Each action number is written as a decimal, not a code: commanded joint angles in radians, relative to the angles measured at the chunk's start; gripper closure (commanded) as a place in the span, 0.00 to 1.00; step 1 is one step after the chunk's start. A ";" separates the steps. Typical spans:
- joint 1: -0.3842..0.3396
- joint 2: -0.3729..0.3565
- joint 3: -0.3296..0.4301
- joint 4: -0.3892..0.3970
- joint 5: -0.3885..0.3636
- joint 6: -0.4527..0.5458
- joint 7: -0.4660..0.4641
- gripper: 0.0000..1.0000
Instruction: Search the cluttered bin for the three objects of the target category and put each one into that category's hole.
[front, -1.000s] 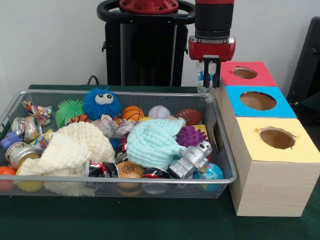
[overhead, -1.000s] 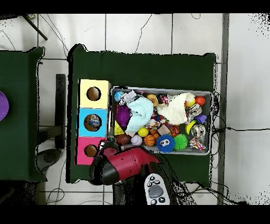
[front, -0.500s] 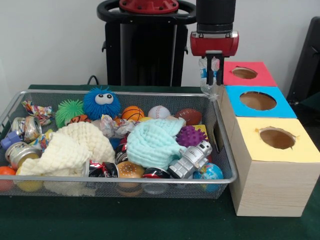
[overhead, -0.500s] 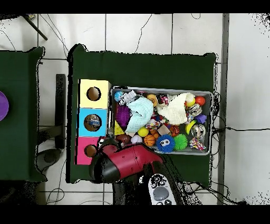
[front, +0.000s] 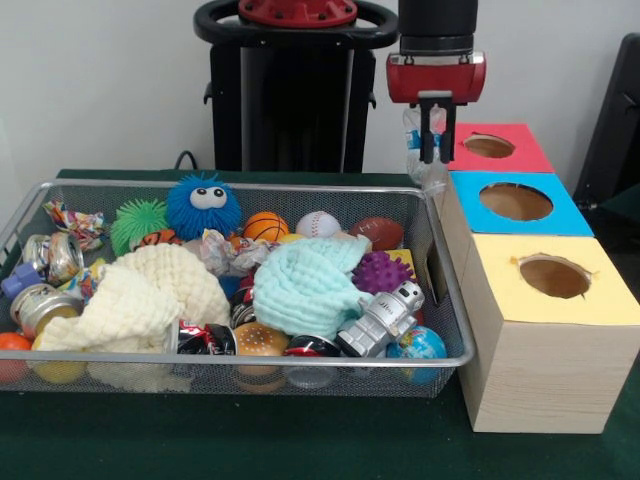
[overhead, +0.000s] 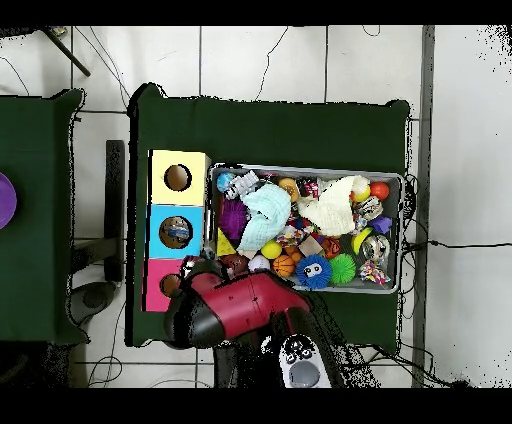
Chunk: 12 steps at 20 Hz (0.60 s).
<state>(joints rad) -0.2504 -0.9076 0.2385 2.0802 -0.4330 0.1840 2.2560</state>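
We see a metal wire bin, soft cloths, a clear plastic bottle, and wooden boxes.

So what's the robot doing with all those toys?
The robot's gripper is shut on a clear plastic bottle and holds it up in the air, over the corner of the wire bin next to the red box. The bin is full of balls, cloths, cans and a toy robot. Three boxes with holes stand beside it: red, blue and yellow.
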 joint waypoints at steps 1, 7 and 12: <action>0.013 -0.040 0.081 0.031 -0.010 0.138 -0.056 1.00; 0.033 -0.041 0.069 0.023 -0.012 0.141 -0.045 1.00; 0.053 -0.040 0.056 0.014 -0.011 0.147 -0.030 1.00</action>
<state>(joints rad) -0.2153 -0.9457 0.2380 2.0802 -0.4346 0.2164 2.2560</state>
